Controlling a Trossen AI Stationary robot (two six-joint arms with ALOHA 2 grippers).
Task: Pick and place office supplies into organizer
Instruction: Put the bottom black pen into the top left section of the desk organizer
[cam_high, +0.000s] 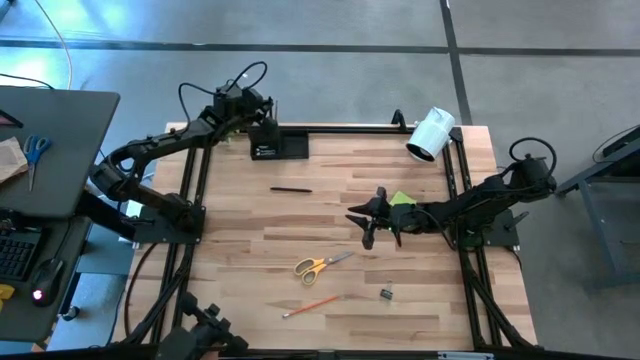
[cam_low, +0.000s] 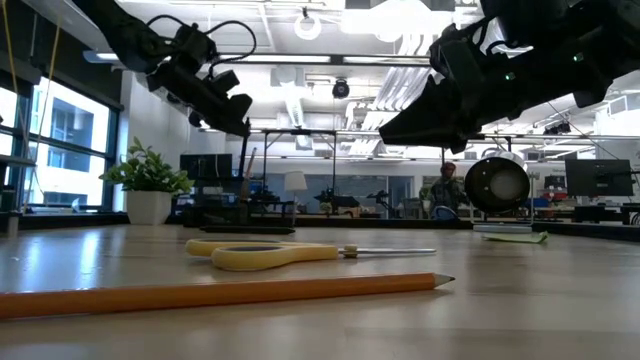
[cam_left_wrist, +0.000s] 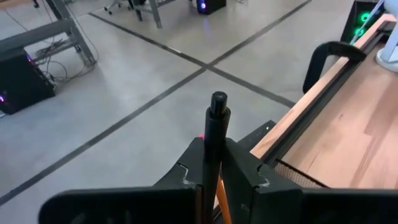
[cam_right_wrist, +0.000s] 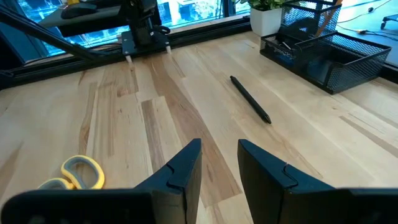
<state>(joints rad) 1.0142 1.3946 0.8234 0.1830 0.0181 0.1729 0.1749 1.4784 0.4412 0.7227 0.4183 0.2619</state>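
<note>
Organizer (cam_high: 278, 146) at the tabletop's (cam_high: 240, 300) eleven o'clock: we see left end effector (cam_left_wrist: 217, 163) pinching a black pen (cam_left_wrist: 215, 134) above; right end effector (cam_right_wrist: 219, 163) spread, empty.

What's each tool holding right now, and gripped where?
Left tool: shut on a black pen, gripped partway along, one end sticking out past the fingers. Right tool: open, nothing held.

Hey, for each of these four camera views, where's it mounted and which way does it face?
High: overhead, straight down; both arms, organizer.
Low: tabletop level, facing the room; pencil, yellow scissors, arms above.
Left wrist: past left gripper, shut on a pen, toward floor.
Right wrist: past open right gripper, across table.
Shared: high and right wrist show black pen.
</note>
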